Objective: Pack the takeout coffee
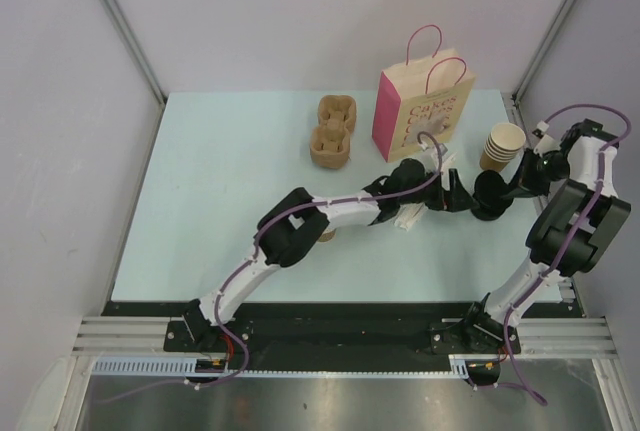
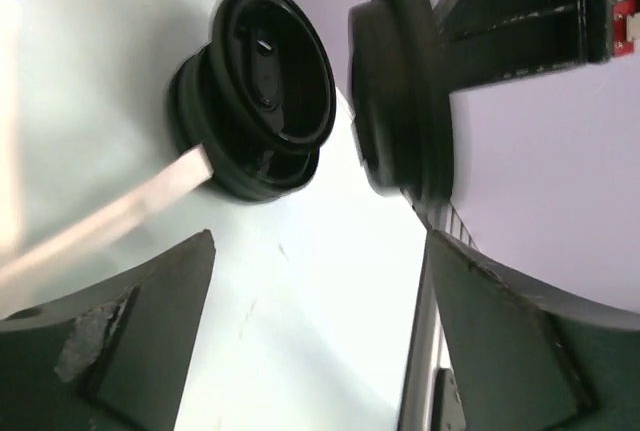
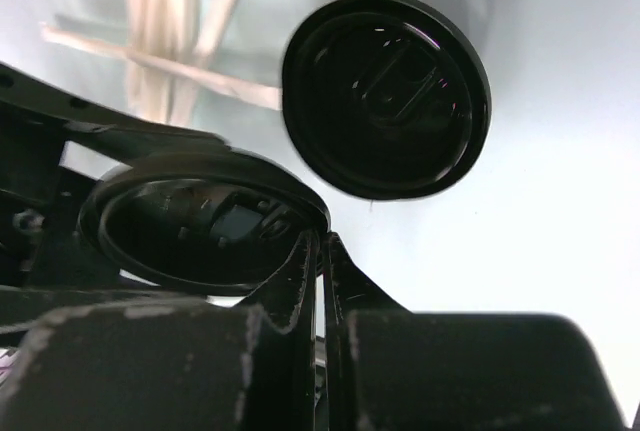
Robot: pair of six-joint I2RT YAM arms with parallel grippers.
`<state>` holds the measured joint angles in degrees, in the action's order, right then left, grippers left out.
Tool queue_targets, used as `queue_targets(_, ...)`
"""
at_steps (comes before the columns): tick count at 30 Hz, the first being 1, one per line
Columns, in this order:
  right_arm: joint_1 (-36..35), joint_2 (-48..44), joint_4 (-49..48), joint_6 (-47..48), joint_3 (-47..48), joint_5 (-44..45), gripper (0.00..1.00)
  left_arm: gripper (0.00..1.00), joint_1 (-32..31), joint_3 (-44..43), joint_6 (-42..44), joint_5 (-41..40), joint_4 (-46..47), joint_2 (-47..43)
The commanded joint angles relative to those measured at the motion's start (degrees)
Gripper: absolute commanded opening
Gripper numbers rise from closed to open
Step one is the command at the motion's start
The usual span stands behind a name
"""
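My right gripper (image 3: 322, 251) is shut on the rim of a loose black plastic lid (image 3: 205, 221) and holds it above the table. A short stack of black lids (image 3: 385, 96) sits on the table just beyond it. My left gripper (image 2: 320, 281) is open and empty. It faces the lid stack (image 2: 255, 91) and the held lid (image 2: 400, 81). In the top view both grippers meet by the dark lids (image 1: 488, 196), right of the pink paper bag (image 1: 425, 101). A small brown cup (image 1: 327, 235) peeks out under my left arm, its top hidden.
A stack of pale beige lidless cups (image 1: 502, 146) stands right of the bag. Two brown pulp cup carriers (image 1: 332, 131) lie left of it. Wooden stirrers (image 1: 410, 216) lie under my left wrist and also show in the right wrist view (image 3: 170, 31). The table's right edge is close.
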<state>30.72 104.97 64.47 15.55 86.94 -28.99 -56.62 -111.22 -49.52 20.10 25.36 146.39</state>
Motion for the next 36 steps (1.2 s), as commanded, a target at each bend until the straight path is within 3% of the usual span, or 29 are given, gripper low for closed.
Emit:
queue_targets(1, 1.7, -5.4, 4.5, 2.1, 6.0, -5.2, 0.0, 0.96, 3.0, 9.0, 2.2, 0.6, 5.7, -16.4)
queue_targets(7, 2.0, -10.4, 10.0, 6.2, 9.8, -12.3, 0.0, 1.0, 4.9, 24.9, 9.1, 5.4, 5.9, -33.1)
queue_targets(12, -0.9, -14.4, 15.5, 7.8, 11.1, -23.1, 0.0, 0.99, 8.2, 36.1, 22.2, 11.3, 0.9, -49.5)
queue_targets(14, -4.4, -14.3, 19.4, 9.9, 11.7, -27.3, 0.0, 1.0, 11.1, 39.0, 32.5, 16.9, -4.5, -54.0)
queue_targets(19, -12.5, -20.2, 22.4, 14.4, 3.0, -42.9, 0.0, 1.0, 15.5, 45.7, 60.5, 19.8, -16.7, -71.4)
queue_targets(22, -15.7, -23.1, 21.8, 17.5, -1.3, -57.9, 0.0, 1.0, 15.7, 50.6, 67.3, 22.3, -20.3, -80.5)
queue_targets(24, -20.0, -24.1, 14.1, 11.4, -1.2, -64.0, 0.0, 1.0, 15.5, 54.6, 68.2, 23.6, -18.5, -85.3)
queue_targets(29, -36.5, -23.0, 2.1, -1.5, 0.8, -65.5, 0.0, 0.97, 14.7, 53.9, 67.8, 22.4, -16.0, -85.9)
queue_targets(36, -49.2, -22.1, -13.6, -20.4, 0.4, -65.7, 0.0, 0.8, 8.4, 56.7, 78.4, 15.6, -8.4, -87.9)
